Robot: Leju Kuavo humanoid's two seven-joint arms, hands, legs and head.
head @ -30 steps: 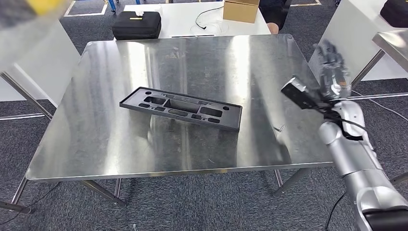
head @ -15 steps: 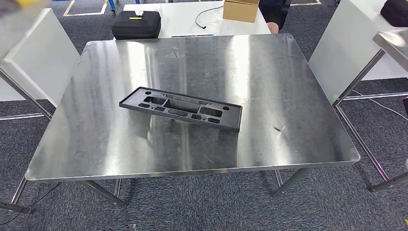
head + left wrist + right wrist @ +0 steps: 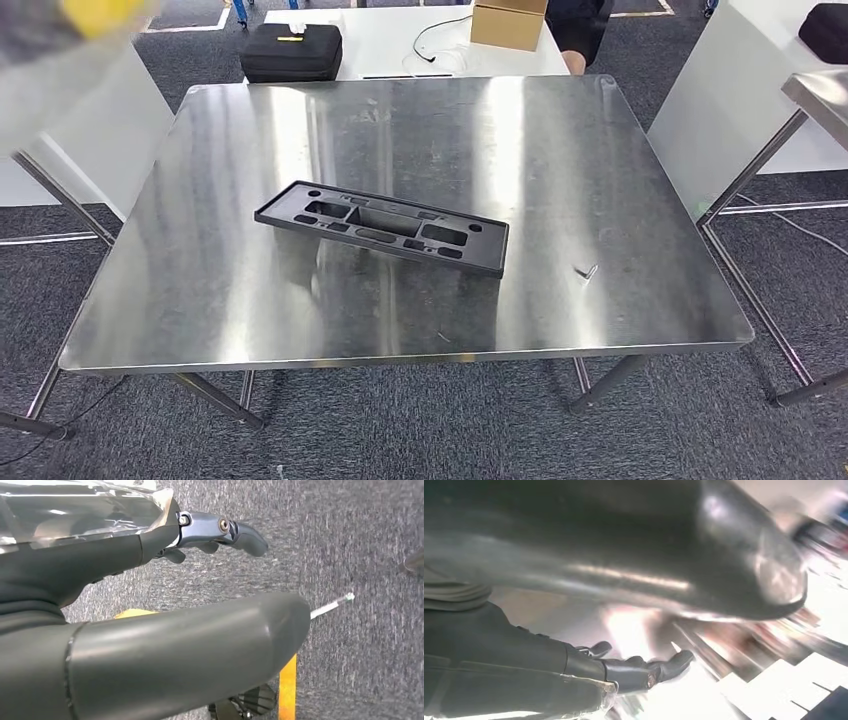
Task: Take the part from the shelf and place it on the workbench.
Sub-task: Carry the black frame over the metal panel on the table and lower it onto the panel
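The black rectangular part (image 3: 382,227), a flat frame with several cut-outs, lies near the middle of the steel workbench (image 3: 560,170), tilted slightly on its long edge. In the left wrist view my left hand (image 3: 105,565) hangs over grey carpet, thumb (image 3: 200,645) and fingers (image 3: 225,530) apart, with nothing between them. In the blurred right wrist view my right hand (image 3: 549,670) has its fingers (image 3: 644,672) stretched out and its palm empty.
A small metal screw-like bit (image 3: 587,270) lies on the bench to the part's right. Behind the bench a white table (image 3: 390,40) carries a black case (image 3: 292,52) and a cardboard box (image 3: 509,24). Another steel table (image 3: 820,95) stands at right. Yellow floor tape (image 3: 287,690) runs below my left hand.
One second ago my right arm and spread hand were raised beside the bench's right edge; they have dropped out of the head view. The head camera shifted slightly. The part has not moved.
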